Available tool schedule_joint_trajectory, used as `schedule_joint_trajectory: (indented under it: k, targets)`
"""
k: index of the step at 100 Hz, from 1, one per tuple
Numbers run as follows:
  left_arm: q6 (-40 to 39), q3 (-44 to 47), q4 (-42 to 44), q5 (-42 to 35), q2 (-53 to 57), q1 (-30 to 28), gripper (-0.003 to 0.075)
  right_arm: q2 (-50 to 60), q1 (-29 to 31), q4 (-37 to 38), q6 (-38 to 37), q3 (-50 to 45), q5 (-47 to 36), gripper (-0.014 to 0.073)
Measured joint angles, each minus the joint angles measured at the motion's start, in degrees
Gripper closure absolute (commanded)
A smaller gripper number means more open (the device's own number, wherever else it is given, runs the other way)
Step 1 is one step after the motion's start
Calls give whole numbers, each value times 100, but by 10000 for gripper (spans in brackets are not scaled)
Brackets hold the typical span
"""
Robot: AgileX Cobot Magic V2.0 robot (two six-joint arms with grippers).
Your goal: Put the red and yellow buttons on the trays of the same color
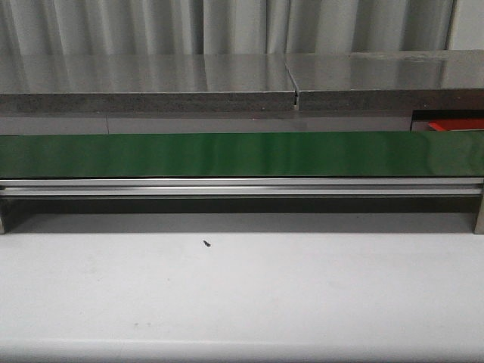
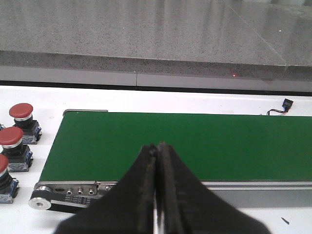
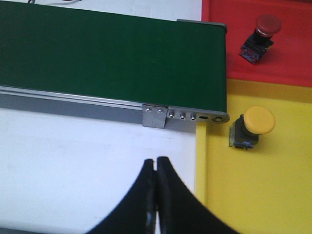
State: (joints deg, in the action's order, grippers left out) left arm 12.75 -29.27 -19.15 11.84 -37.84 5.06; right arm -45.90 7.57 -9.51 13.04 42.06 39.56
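Note:
In the right wrist view a red button (image 3: 261, 36) lies on the red tray (image 3: 292, 58), and a yellow button (image 3: 253, 126) lies on the yellow tray (image 3: 263, 195). My right gripper (image 3: 156, 161) is shut and empty over the white table, beside the yellow tray's edge. In the left wrist view three red buttons (image 2: 22, 119) (image 2: 12, 146) (image 2: 4, 178) stand on the white table off the belt's end. My left gripper (image 2: 157, 147) is shut and empty, its tips over the green conveyor belt (image 2: 195, 141). Neither gripper shows in the front view.
The green conveyor belt (image 1: 242, 153) runs across the table, with its aluminium frame (image 1: 242, 187) below. A grey stone ledge (image 1: 151, 83) stands behind it. A small black speck (image 1: 206, 243) lies on the white table. A red tray corner (image 1: 457, 125) shows at far right.

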Motion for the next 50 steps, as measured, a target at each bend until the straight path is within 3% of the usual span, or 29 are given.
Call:
schedule_joint_trajectory:
  k: [41, 50]
  targets:
    - [0, 0, 0, 0, 0, 0, 738, 0, 0, 0, 14, 0, 0, 660]
    - [0, 0, -4, 0, 0, 0, 707, 0, 0, 0, 14, 0, 0, 660]
